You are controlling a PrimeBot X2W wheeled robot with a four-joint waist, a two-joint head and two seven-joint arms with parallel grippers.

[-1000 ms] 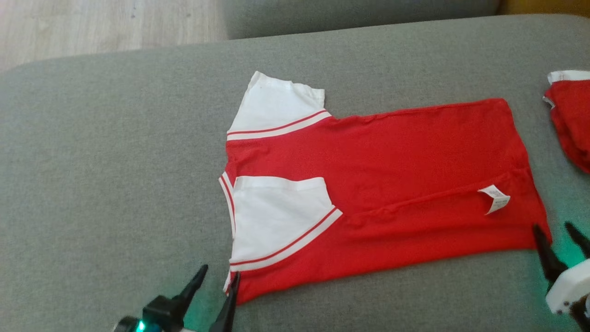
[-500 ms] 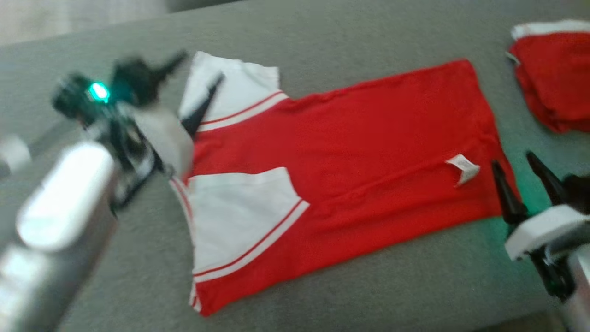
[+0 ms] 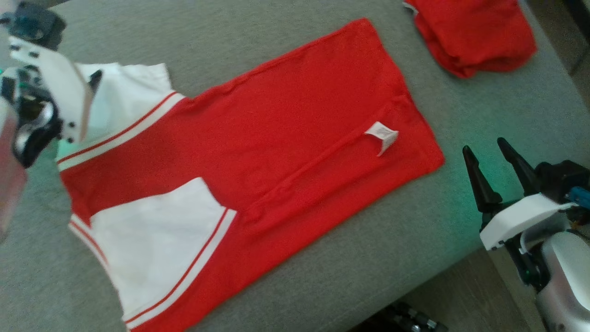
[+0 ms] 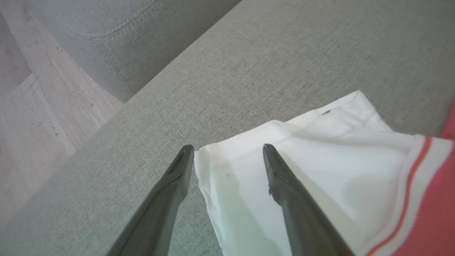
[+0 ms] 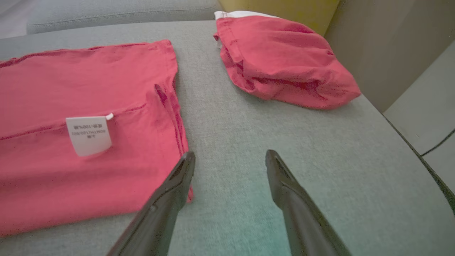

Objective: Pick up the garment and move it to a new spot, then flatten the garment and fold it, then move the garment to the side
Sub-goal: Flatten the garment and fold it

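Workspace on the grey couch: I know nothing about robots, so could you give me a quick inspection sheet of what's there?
Surface: grey fabric cushion, bare around the clothes.
Job's things: red shirt lying flat, near side folded in, white label showing.
Clutter: folded red garment at the far right corner, apart from the shirt.
Grippers: left gripper, jaws open over the corner of the far white sleeve; right gripper, jaws open at the shirt's hem corner, holding nothing.
Cables: thin dark line beside the cushion; cable or seam, cannot tell.
Surroundings: pale wood floor, another grey cushion.
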